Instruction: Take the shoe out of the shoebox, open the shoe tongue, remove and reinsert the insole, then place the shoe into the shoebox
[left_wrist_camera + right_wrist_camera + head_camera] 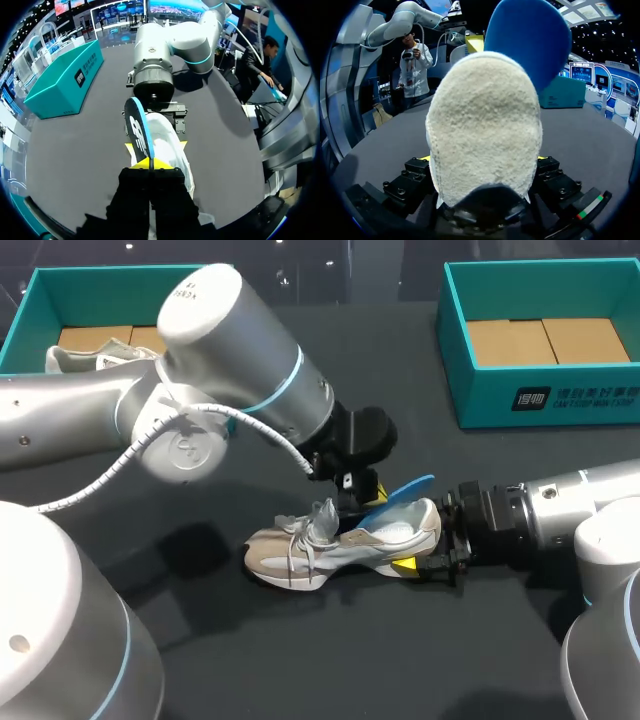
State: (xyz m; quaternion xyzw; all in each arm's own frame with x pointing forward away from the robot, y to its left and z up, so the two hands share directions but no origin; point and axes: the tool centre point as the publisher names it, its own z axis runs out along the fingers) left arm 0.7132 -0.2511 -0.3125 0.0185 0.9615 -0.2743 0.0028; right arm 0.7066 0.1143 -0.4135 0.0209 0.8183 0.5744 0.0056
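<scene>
Left gripper (150, 161), pinched shut on the blue insole (139, 127) standing up out of the shoe (340, 545) while my right gripper (420, 555) clamps its heel on the table (300, 660), could buckle that insole if I push askew.

This is a robotics lab or demonstration station, not a home or a shop. Two large grey industrial arms, the left arm (230, 350) and the right arm (560, 510), with blue-lit joint rings and exposed cabling, meet over a bench (300, 660) covered in plain dark cloth. The bench carries only staged props: two open teal shoeboxes (480, 400) lined with cardboard, two light sneakers, one of them in a box, and a blue insole (405, 490). Cameras ride on both wrists, as on a recording rig.
</scene>
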